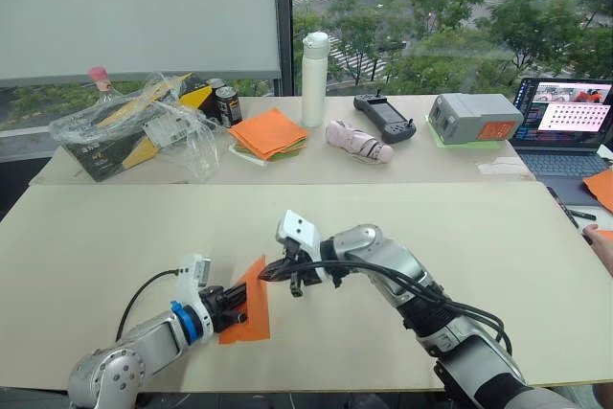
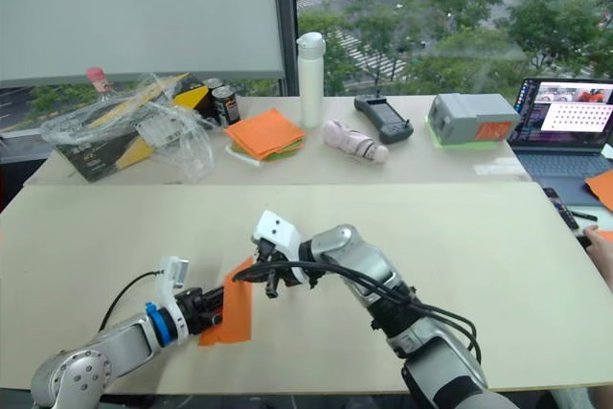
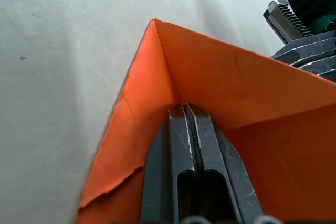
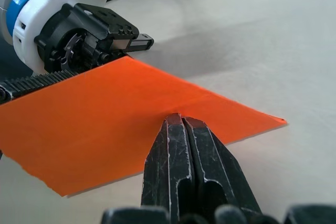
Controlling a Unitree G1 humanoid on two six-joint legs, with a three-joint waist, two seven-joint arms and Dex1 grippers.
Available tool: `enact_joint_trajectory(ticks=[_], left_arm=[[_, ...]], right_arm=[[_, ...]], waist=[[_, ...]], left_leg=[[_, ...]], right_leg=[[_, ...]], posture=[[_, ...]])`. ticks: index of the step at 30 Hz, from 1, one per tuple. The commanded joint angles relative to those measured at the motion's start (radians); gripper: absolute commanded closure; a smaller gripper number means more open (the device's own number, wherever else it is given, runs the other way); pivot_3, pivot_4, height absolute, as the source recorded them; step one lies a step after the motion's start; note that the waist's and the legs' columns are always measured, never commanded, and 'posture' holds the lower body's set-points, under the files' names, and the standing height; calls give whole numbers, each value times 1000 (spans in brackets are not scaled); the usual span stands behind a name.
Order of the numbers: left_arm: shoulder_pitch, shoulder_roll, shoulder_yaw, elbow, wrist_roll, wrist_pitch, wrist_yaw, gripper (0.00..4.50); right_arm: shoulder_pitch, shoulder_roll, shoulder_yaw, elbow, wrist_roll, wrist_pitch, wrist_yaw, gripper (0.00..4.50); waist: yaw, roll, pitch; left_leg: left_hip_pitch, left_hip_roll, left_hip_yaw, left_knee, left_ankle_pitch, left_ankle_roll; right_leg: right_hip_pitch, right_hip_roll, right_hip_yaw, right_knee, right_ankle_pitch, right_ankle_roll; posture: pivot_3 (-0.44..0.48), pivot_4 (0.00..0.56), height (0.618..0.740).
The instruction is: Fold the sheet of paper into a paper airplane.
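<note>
**Both grippers pinched the orange sheet above the near table**

The sheet of paper was held up off the pale near table, near its front edge and left of centre; it stood on edge, creased narrower, with one upper corner pointing up towards the right arm; the left gripper had its two black fingers pressed together on the sheet's lower left part, and in the left wrist view the paper folded around the closed fingertips in a V; the right gripper reached in from the right, its fingers likewise closed, pinching the sheet's upper edge; the right wrist view showed those fingertips meeting on the flat orange face, with the left gripper's body just beyond the paper.

On the far table stood a white bottle; beside it lay a pile of orange and green sheets, a crumpled plastic bag over a box, a dark can, a black handheld controller, a grey box and an open laptop; a person's hand rested at the near table's right edge.
</note>
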Motion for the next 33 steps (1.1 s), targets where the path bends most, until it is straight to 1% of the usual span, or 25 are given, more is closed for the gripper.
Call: enact_joint_trajectory(ticks=[1, 5, 16, 33], left_arm=[[3, 0, 2, -41, -8, -14, -5, 4485], [9, -10, -2, -65, -25, -11, -4, 4485], [45, 9, -5, -32, 26, -30, -14, 4485], [85, 15, 26, -35, 36, -49, -6, 4485]], right_arm=[[-12, 13, -6, -22, 7, -14, -2, 4499], [-16, 14, -5, -15, 6, -19, -1, 4499], [-14, 17, 2, -10, 1, -25, -4, 4499], [-15, 40, 21, 10, -15, -47, -10, 4499]], waist=[[1, 0, 0], [1, 0, 0], [0, 0, 0], [0, 0, 0]], left_leg=[[0, 0, 0, 0, 0, 0], [0, 0, 0, 0, 0, 0], [0, 0, 0, 0, 0, 0], [1, 0, 0, 0, 0, 0]], right_leg=[[0, 0, 0, 0, 0, 0], [0, 0, 0, 0, 0, 0], [0, 0, 0, 0, 0, 0], [0, 0, 0, 0, 0, 0]], posture=[[0, 150, 740], [0, 150, 740], [0, 150, 740], [0, 150, 740]])
